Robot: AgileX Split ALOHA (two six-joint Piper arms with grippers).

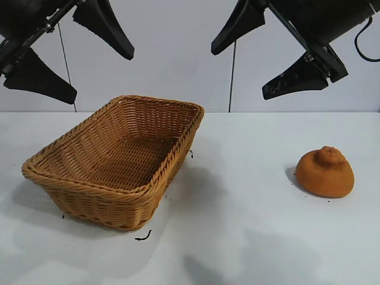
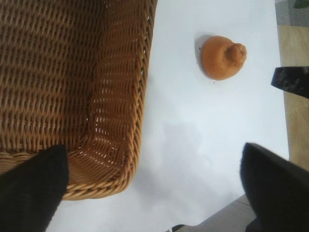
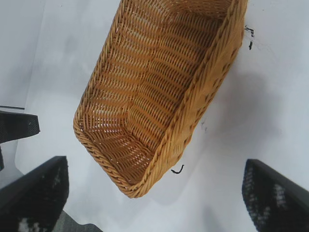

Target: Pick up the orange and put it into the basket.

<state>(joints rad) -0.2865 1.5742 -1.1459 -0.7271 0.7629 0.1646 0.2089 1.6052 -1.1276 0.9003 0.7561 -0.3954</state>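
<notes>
Item, orange (image 1: 325, 173): rounded matte lump, knobby bump uppermost, resting free on the white table (image 1: 249, 237) at about 3 o'clock from the table's middle in the exterior view; untouched by either arm. Item, basket (image 1: 151, 184): woven wicker, empty, standing at about 9 o'clock from the orange and well apart from it, a bare stretch of table between them. Item, right gripper (image 1: 270, 56): raised high at about 12 o'clock from the orange, fingers spread wide, holding nothing. Item, left gripper (image 1: 74, 56): raised above the basket's far end at about 11 o'clock, fingers likewise spread wide and empty. Risks, as judged: the orange's rounded, uneven body could roll or skid if one finger meets it before the other; the bump gives a poor seat, so a pinch across it may slip once lifted. A shallow grasp may drop the fruit over the bare table short of the basket. A low carry could knock the near braided rim and shove or tip the light basket. The left gripper hanging over the basket may crowd the right arm's delivery path.
</notes>
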